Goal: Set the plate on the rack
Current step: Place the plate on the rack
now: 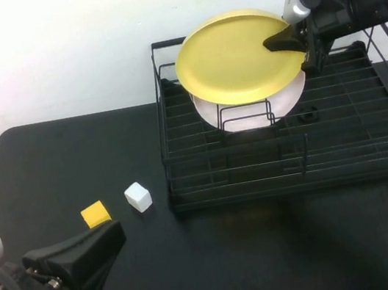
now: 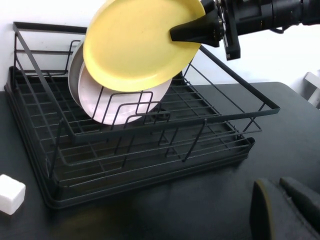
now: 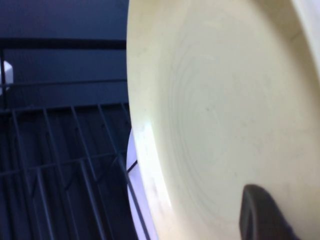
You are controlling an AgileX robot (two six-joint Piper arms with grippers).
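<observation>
Your right gripper point(image 1: 298, 39) held the yellow plate point(image 1: 235, 56) by its rim, jaws closed on the edge, above the back of the black rack point(image 1: 291, 147). The plate hung tilted in the air over the rack, just in front of a pale pink plate point(image 1: 248, 113) and a grey plate point(image 2: 75, 70) standing upright in the rack's slots. Your left gripper point(image 1: 86, 256) sat closed and empty, high over the bench point(image 1: 48, 162), well clear of the rack. Between it and the rack lay a small white block point(image 1: 138, 197) and a yellow block point(image 1: 95, 213).
</observation>
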